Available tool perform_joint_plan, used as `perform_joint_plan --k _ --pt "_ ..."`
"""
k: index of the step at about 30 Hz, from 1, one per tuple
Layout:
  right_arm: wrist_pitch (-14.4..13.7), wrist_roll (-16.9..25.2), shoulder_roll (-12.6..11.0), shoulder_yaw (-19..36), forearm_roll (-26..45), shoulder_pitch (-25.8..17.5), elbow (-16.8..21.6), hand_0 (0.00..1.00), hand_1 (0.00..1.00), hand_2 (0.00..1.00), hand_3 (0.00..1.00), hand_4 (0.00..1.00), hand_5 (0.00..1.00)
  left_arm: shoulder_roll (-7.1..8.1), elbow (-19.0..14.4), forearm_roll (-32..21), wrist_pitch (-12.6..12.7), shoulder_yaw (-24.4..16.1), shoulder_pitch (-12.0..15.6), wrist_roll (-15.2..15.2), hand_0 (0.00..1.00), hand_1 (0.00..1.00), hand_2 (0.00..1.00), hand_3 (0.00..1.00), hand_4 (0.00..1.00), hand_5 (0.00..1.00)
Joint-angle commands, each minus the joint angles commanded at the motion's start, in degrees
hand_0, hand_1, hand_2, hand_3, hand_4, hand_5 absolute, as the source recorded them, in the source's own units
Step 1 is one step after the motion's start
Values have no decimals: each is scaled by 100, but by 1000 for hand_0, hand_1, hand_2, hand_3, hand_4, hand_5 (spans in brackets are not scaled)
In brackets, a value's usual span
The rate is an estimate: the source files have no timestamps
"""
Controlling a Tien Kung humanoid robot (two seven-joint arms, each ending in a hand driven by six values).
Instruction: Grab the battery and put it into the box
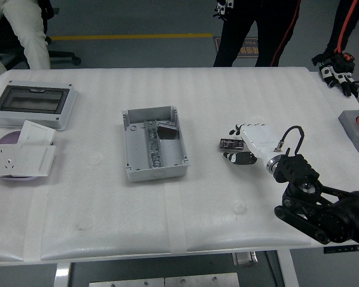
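Right of the box point(152, 142), my right hand point(246, 143) rests over the battery point(229, 144). Its fingers are still open around the battery.

On the worktop point(107, 197) one open grey box point(154, 143) is counted, with one small dark battery point(229, 144) and one lidded enclosure with a dark window point(32, 105). Two white socket plates point(21, 159) are seen at the left edge, and one grey block point(355, 128) at the right. One robot hand point(249, 145) is in view, and three persons are counted beyond the far side
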Motion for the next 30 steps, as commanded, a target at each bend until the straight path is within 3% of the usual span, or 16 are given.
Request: perform_joint_plan --k 4,5,16,30 --pt "-43 17 8 34 22 -27 -40 607 504 594 669 596 279 -1 0 -32 -4 37 -4 -13 391 546 489 394 2 2" --pt "-52 22 10 38 32 -33 -50 554 471 571 667 525 222 -1 0 -36 -6 43 -5 -15 391 546 490 394 2 2" --pt "-89 86 37 -25 148 -78 -94 545 465 567 667 509 210 -3 3 -161 -37 207 -16 -67 390 547 490 394 2 2" --pt "-203 119 -23 186 169 -93 153 544 454 554 669 475 185 10 9 -165 21 239 -21 -154 387 544 491 395 2 2"
